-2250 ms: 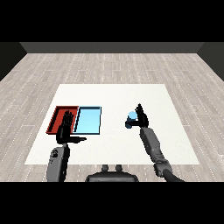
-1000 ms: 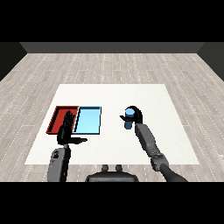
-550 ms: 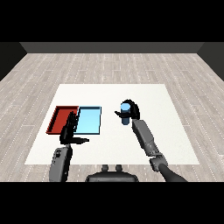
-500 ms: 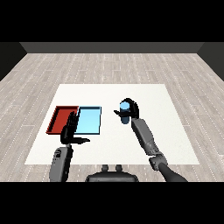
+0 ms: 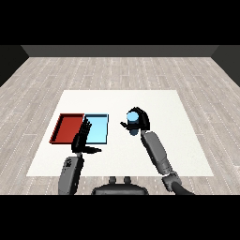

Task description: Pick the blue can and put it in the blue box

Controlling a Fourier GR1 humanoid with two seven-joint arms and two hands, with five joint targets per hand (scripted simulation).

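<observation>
Right hand [image 5: 142, 121] curled round blue can [image 5: 133, 117], right of light blue tray [image 5: 96, 130]; left hand [image 5: 82, 139] straight-fingered, holding nothing, over worktop [image 5: 178, 117].

Even, bright light; faint shadows

A white tabletop [image 5: 187, 140] fills the middle of the room, a plain rectangle with clean straight edges and no pattern on it. Around it on every side runs a floor [image 5: 117, 70] of pale grey wooden planks, laid in long boards with staggered joints, the grain a mix of lighter and darker streaks. Past the far end of the floor stands a dark wall [image 5: 120, 50], nearly black, meeting the planks in a straight line and angling forward at both corners. The light is even and soft, with only faint shading on the white surface and none of it strong enough to cast hard shadows on the boards.
</observation>
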